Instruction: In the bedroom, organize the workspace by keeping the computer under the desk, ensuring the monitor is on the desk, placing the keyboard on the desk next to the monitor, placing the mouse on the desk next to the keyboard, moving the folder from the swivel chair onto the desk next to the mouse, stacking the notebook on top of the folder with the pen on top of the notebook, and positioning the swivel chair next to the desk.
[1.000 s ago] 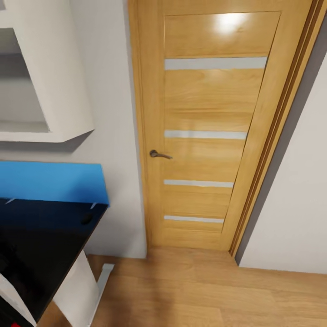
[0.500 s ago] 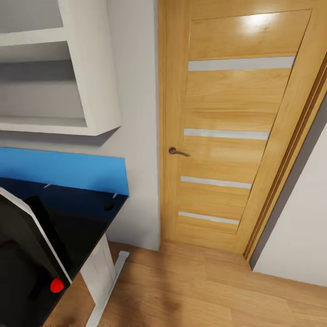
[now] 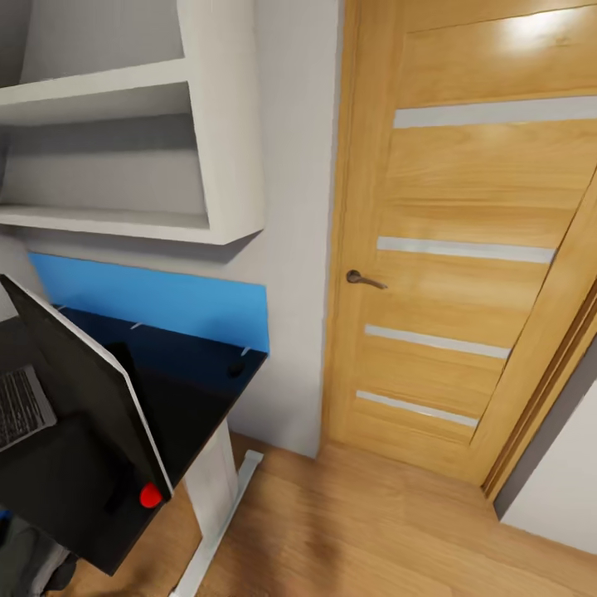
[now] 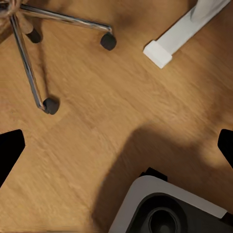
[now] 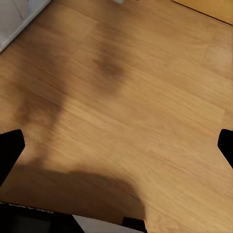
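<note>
Tabletop corner beside one wooden door [image 3: 464, 249].
One monitor [image 3: 83, 390] and one keyboard [image 3: 21, 406] sit on the black tabletop [image 3: 195, 390], far left. One chair base [image 4: 34, 53] on floor. Left hand [image 4: 116, 150] and right hand [image 5: 116, 150] spread wide, empty.

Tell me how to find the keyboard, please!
Start at the wooden door, then look across to the black desk under the white shelves. The keyboard lies flat beside the tilted monitor; it alone has rows of small keys.
</note>
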